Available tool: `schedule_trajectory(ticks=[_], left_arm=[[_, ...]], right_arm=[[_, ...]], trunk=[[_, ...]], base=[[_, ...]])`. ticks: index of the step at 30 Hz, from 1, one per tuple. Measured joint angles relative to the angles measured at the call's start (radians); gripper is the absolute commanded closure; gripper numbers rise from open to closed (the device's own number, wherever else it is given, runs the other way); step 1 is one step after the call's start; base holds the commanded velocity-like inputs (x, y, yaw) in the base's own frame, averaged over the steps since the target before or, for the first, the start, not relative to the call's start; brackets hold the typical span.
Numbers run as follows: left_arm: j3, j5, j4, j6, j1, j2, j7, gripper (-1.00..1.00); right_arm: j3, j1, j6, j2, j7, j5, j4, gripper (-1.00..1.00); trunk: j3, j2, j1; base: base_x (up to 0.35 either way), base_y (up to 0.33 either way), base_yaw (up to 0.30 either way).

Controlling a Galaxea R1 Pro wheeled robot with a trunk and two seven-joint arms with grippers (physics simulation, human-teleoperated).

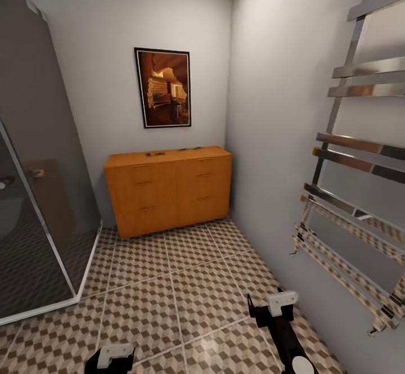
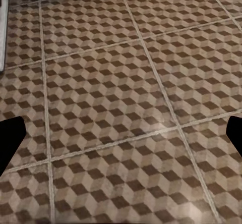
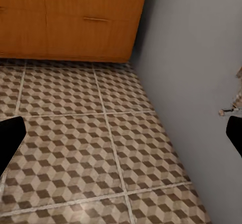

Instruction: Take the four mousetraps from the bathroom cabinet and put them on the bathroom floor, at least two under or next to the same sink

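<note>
Head view, left to right. Grey glass shower enclosure point(image 1: 39, 194) with white base frame at far left. Left gripper point(image 1: 110, 358) low over the cube-patterned brown, beige and white tiled floor point(image 1: 169, 284); in the left wrist view its black fingertips point(image 2: 9, 141) sit at opposite edges, spread wide, nothing between them. Wide low orange-brown wooden cabinet point(image 1: 169, 189) against the back wall; small dark mousetraps point(image 1: 155, 153) lie on its flat top, too small to count. Dark-framed picture point(image 1: 162, 88) hangs above. Right gripper point(image 1: 273, 305) hovers above the tiles near the right wall, fingers spread, empty. Chrome ladder towel rail point(image 1: 354, 183) on the right wall.
</note>
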Motion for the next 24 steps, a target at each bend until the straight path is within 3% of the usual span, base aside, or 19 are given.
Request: schedule_trajectory(ticks=[24], left_arm=[[0.0,0.0,0.002,0.0,0.0,-0.001,0.002,-1.0]], right_arm=[[0.0,0.0,0.0,0.0,0.0,-0.001,0.002,-1.0]], trunk=[[0.0,0.0,0.0]], base=[[0.0,0.0,0.241]])
